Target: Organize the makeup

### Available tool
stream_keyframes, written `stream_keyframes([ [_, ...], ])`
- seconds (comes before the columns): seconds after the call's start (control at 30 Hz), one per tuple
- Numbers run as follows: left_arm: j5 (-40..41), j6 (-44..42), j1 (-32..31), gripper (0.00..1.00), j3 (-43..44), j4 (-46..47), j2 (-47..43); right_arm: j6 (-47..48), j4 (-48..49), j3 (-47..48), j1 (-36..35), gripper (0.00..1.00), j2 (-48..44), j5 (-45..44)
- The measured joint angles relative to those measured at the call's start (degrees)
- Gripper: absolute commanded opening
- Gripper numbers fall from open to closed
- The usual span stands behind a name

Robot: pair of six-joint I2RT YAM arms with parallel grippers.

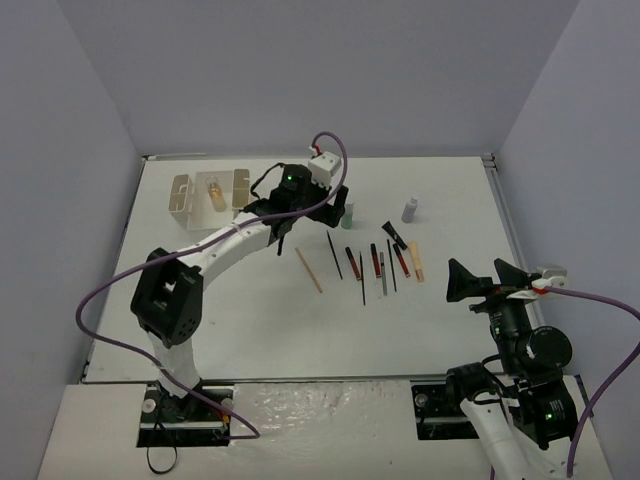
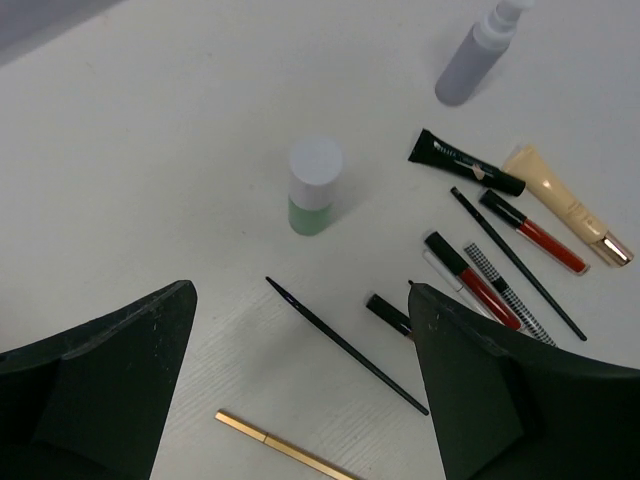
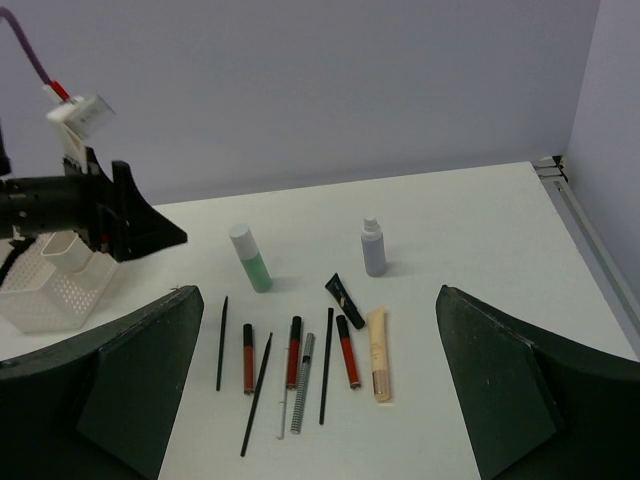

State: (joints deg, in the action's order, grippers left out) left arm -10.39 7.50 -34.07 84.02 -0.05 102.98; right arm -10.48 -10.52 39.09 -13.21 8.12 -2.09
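Note:
The green bottle (image 1: 348, 212) stands upright beside my left gripper (image 1: 338, 207), which is open and empty above the table. In the left wrist view the green bottle (image 2: 315, 187) stands just ahead of the open left gripper (image 2: 300, 300), with a thin black brush (image 2: 345, 345) and a gold stick (image 2: 285, 450) between the fingers. The grey bottle (image 1: 409, 209) stands to the right. Several pencils, red glosses and tubes (image 1: 375, 262) lie in a row. The amber bottle (image 1: 214, 192) sits in the box (image 1: 183, 195). My right gripper (image 1: 485, 272) is open and empty, right of the row.
The right wrist view shows the green bottle (image 3: 250, 258), grey bottle (image 3: 373, 247), black tube (image 3: 344, 300), beige tube (image 3: 379, 354), the white box (image 3: 55, 280) and the left arm (image 3: 100, 205). Walls enclose the table on three sides.

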Motion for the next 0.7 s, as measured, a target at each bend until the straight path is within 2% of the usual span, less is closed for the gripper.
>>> stream_keyframes([
  [0.3, 1.2, -0.1, -3.5, 0.84, 2.6, 0.3, 11.1, 0.0, 0.0, 0.0, 0.0, 1.00, 0.0, 0.1],
  [0.7, 5.6, 0.8, -3.8, 0.72, 9.5, 5.9, 19.0, 0.0, 0.0, -0.1, 0.0, 1.00, 0.0, 0.2],
])
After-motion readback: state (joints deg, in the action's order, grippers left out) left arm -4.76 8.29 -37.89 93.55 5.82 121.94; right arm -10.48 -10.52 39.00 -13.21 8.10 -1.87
